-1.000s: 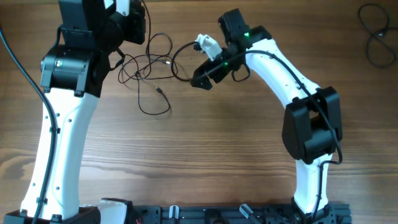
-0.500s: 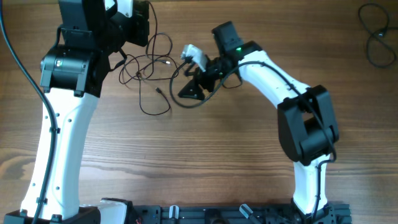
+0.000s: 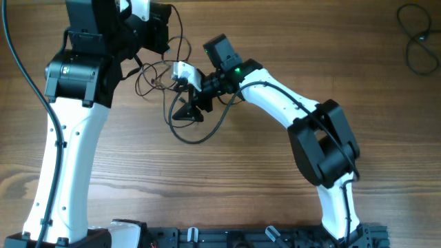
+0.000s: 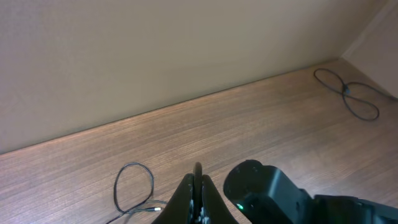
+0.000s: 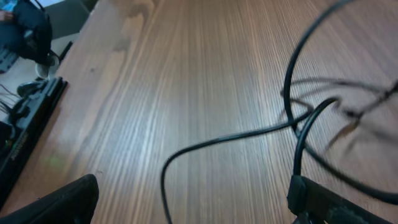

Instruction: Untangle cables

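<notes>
A: Where are the cables (image 3: 157, 77)?

B: Tangled on the far left part of the table (image 3: 241, 193), between the two arms; one big loop sags nearer, under the right gripper (image 5: 191, 190); a separate cable (image 4: 346, 91) lies alone in the far right corner.

A: And the hands?

B: The right gripper is spread wide, cords crossing the gap, nothing clamped; the left gripper (image 4: 198, 182) is pressed together beside a small loop; whether it pinches a cord, I cannot tell.

Left arm (image 3: 67, 146): no lettering legible
Right arm (image 3: 277, 95): no brand or number legible
cables (image 5: 298, 146): no markings legible
Table (image 3: 227, 186): nothing written on it
</notes>
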### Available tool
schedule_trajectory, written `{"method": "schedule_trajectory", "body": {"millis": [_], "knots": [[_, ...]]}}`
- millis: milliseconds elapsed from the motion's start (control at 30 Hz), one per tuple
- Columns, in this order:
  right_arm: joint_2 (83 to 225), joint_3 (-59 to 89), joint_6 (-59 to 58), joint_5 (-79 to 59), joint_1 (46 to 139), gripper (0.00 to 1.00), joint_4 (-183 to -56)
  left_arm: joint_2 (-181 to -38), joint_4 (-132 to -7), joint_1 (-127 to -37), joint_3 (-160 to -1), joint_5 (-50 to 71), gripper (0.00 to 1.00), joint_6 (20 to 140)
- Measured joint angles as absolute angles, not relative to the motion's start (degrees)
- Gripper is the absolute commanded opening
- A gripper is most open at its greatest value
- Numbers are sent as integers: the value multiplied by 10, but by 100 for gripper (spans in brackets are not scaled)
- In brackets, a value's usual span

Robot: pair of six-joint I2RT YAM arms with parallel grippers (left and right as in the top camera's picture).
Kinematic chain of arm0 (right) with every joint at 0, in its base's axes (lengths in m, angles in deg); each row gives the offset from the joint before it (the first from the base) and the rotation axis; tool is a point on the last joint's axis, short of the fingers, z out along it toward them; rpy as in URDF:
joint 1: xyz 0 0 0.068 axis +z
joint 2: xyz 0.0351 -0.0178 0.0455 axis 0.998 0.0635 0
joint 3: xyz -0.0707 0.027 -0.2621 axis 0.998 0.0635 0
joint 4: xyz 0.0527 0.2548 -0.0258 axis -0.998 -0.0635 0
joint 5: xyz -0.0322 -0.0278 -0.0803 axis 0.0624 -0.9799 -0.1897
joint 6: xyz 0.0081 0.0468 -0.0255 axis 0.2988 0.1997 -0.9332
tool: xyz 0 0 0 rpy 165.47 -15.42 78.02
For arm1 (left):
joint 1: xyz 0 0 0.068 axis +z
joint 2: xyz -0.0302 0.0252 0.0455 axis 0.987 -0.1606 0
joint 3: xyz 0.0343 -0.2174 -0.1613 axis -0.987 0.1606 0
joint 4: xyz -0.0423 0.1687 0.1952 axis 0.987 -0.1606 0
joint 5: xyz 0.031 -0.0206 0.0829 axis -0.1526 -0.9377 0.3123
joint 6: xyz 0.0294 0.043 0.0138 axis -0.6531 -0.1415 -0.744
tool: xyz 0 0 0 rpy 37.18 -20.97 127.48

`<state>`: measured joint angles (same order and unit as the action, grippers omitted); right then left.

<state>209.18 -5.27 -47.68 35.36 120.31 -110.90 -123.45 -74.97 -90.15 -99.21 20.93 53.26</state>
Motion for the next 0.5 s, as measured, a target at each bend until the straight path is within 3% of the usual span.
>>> {"method": "schedule_trajectory", "body": {"millis": [500], "knots": [[2110, -52, -467, 301, 1191, 100, -1101, -1234, -750, -901, -992, 209, 5, 533]]}}
